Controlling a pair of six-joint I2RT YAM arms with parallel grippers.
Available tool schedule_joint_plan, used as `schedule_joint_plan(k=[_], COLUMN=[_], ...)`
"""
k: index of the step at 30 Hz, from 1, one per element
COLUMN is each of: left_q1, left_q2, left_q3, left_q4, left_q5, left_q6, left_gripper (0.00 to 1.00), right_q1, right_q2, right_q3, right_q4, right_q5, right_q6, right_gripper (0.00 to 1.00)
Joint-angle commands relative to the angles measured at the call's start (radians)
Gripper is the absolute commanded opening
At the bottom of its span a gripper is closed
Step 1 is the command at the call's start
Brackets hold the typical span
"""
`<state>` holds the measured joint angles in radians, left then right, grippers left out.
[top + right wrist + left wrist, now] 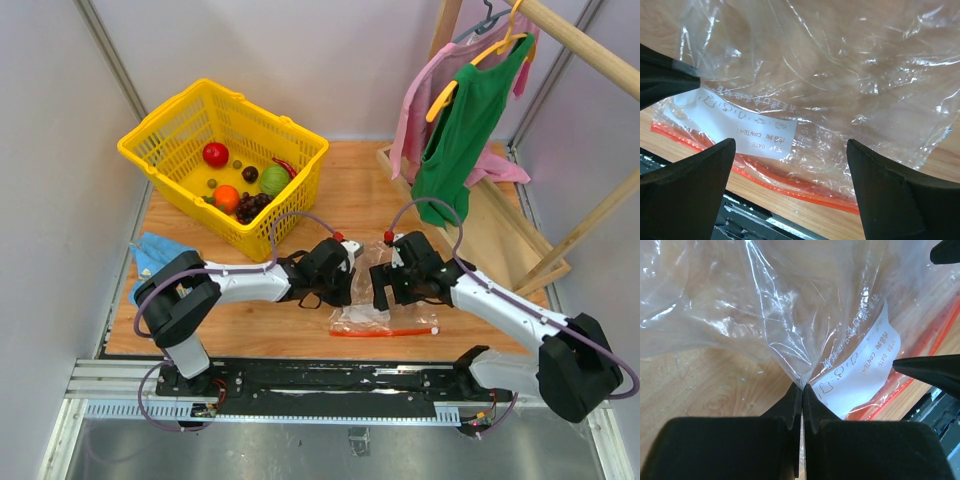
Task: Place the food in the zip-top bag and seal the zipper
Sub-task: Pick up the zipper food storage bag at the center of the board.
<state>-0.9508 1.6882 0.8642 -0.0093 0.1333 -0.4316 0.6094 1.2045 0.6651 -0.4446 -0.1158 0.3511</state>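
The bag (372,300) looks thin, limp, slippery — the left gripper (802,389) pinches its film shut; the right gripper (791,146) gapes wide, empty. Better hold, probably: the stiffer zipper (385,333), near edge.

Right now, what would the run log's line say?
left gripper: shut on zip-top bag | right gripper: open over bag | food: in yellow basket

The left arm (240,283) and right arm (500,305) share one build: slim white link tubes between bulky matte-black joint housings. A thin lilac cable (296,212) arcs away from behind each arm's jaws and runs back toward its black base (190,378). A small red knob (339,237) sits just behind each pair of jaws. The jaws are plain black wedges tapering to blunt tips.
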Motion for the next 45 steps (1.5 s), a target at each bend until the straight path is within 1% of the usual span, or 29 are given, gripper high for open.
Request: schedule_joint_plan(k=[1,4,8,11,14,18,22,25,29,36,41,45], left_q1=[0.002,0.025,0.078,0.101,0.111,0.133,0.157,0.176,0.199,0.242,0.252,0.256], left_q2=[-0.052,-0.07,-0.096,-0.123,-0.153,-0.181,-0.2,-0.218,-0.229,-0.228,-0.231,-0.229], left_q3=[0.071,0.115,0.177,0.238,0.293,0.358,0.404,0.423,0.438,0.452,0.458,0.464], left_q4=[-0.08,-0.16,-0.266,-0.337,-0.41,-0.475,-0.513,-0.517,-0.515,-0.523,-0.535,-0.544], left_q5=[-0.004,0.017,0.095,0.141,0.157,0.17,0.191,0.226,0.266,0.314,0.325,0.331], left_q6=[0.078,0.109,0.137,0.177,0.212,0.232,0.232,0.218,0.19,0.154,0.152,0.155], left_gripper=[0.0,0.0,0.0,0.0,0.0,0.0,0.0,0.0,0.0,0.0,0.0,0.0], right_q1=[0.015,0.016,0.031,0.048,0.075,0.124,0.175,0.208,0.254,0.348,0.372,0.378], right_q2=[-0.084,-0.155,-0.25,-0.288,-0.319,-0.389,-0.463,-0.494,-0.503,-0.483,-0.464,-0.456], right_q3=[-0.007,-0.008,-0.004,0.024,0.052,0.022,-0.042,-0.088,-0.124,-0.193,-0.235,-0.252], right_q4=[0.024,0.032,0.05,0.036,0.039,0.109,0.213,0.285,0.338,0.413,0.491,0.534], right_q5=[-0.008,-0.022,-0.059,-0.059,-0.049,-0.045,-0.043,-0.003,0.05,0.208,0.285,0.365], right_q6=[-0.065,-0.126,-0.209,-0.268,-0.33,-0.463,-0.638,-0.7,-0.73,-0.821,-0.856,-0.882], right_gripper=[0.94,0.94,0.94,0.94,0.93,0.91,0.88,0.86,0.82,0.76,0.73,0.66])
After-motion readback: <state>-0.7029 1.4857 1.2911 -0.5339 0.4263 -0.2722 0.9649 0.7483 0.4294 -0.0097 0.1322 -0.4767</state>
